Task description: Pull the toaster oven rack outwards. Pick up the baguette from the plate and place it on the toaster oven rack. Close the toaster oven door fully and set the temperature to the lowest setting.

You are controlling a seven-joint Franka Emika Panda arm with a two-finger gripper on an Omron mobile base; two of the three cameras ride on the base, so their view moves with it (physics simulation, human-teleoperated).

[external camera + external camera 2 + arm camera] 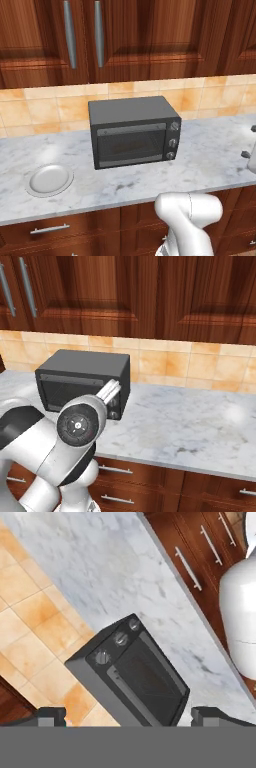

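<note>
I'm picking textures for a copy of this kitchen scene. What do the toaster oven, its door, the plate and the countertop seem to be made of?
Toaster oven: likely painted metal, matte dark grey, flat boxy panels.
Toaster oven door: tinted glass, by the dim interior showing through.
Plate: probably glazed ceramic, smooth light grey with soft shading.
Countertop: looks like polished marble, white with grey veining.

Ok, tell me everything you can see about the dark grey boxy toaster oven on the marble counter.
The dark grey boxy toaster oven stands upright on the grey-veined marble counter, its back toward the tan tiled wall. It looks like matte metal. Its tinted glass door is shut, with a thin bar along its top edge. Three round silver knobs run down the right of its front. Nothing touches it except the counter beneath.
</note>
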